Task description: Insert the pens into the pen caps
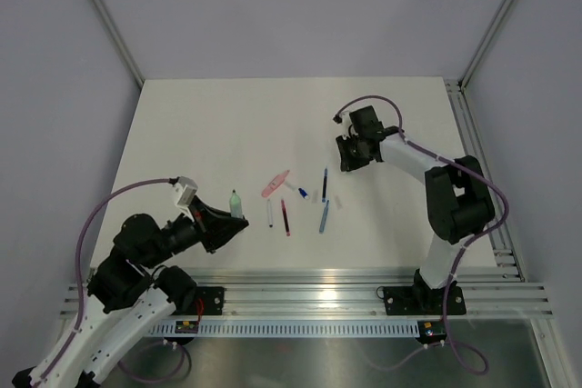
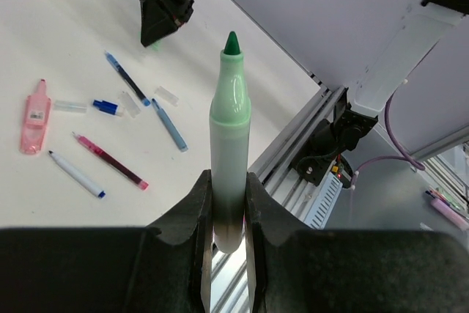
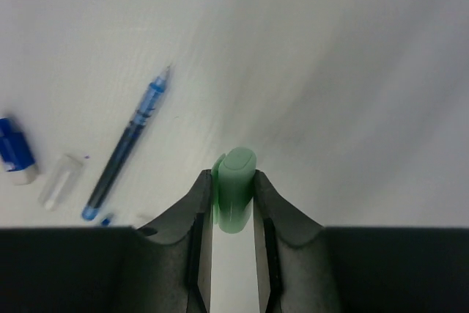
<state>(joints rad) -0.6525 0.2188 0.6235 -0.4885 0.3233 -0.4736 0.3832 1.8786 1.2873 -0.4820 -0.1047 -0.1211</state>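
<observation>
Left fingers (image 2: 192, 218) grip green pen (image 2: 230, 144), right fingers (image 3: 193, 212) green cap (image 3: 236, 181).

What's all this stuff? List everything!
green pen: one, mint green, upright in left gripper
mint cap: one, mint green, held in right gripper
pink piece: one, pale pink, on table
red pen: one, red, on table
white pen: one, white, beside red pen
dark blue pen: one, dark blue, on table
light blue pen: one, light blue, on table
blue cap: one, blue, among pens
clear caps: three, see-through, among pens
table: one, white, under everything
left gripper: one, black, shut on green pen
right gripper: one, black, pinching mint cap
</observation>
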